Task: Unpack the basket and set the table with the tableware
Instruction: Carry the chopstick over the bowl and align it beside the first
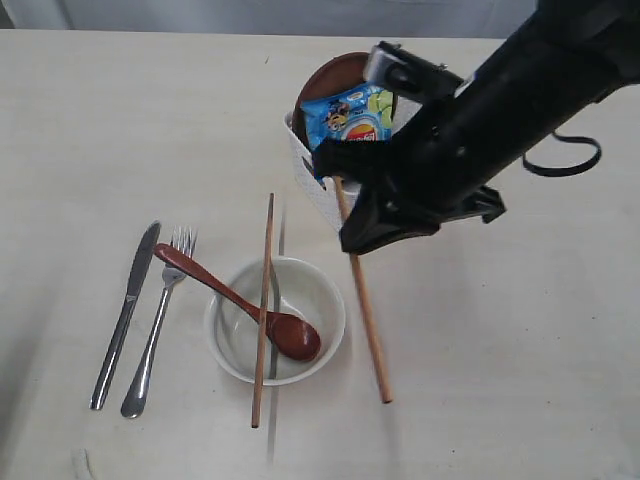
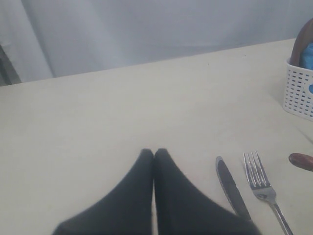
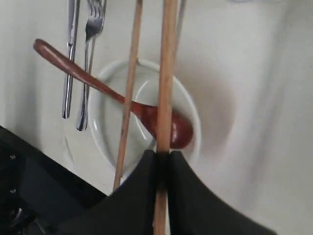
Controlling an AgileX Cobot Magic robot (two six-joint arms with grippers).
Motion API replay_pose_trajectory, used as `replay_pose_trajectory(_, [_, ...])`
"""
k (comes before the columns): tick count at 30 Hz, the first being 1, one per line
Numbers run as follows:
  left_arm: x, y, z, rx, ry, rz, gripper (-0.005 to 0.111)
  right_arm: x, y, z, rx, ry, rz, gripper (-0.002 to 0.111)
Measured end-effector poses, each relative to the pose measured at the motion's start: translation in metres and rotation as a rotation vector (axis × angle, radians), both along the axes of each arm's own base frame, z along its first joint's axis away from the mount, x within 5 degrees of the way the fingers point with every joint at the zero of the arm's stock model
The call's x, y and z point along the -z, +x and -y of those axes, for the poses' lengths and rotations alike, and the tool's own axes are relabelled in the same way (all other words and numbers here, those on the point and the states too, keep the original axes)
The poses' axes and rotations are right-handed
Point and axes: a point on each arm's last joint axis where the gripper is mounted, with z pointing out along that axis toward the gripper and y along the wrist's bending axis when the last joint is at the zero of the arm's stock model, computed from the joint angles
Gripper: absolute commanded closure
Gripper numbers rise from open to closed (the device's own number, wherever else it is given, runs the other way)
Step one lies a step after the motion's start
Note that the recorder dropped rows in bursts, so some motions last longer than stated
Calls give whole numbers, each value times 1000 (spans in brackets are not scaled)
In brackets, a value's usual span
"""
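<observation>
Here chopstick clamped between right gripper jaws.

The pale cream table bears a steel knife and fork side by side, a white bowl beside them, and a white lattice basket nearer its far edge.

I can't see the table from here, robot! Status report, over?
Left end effector shut, empty. Right end effector shut on chopstick, beside bowl. Plate, chips packet in basket. Nothing blocking.

No legible text, even on the blue chips packet
</observation>
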Motion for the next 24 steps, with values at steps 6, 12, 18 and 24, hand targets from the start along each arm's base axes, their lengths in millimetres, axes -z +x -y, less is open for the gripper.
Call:
replay_pose_trajectory(6, [0,0,0,0,0,0,107,8,-11,-39,15,81,48,109])
replay_pose_trajectory(12, [0,0,0,0,0,0,107,36,-3,-52,88,84,-34,109])
replay_pose_trajectory(18, [0,0,0,0,0,0,107,51,5,-54,145,66,-22,109])
replay_pose_trajectory(24, [0,0,0,0,0,0,107,53,9,-55,183,69,-8,109])
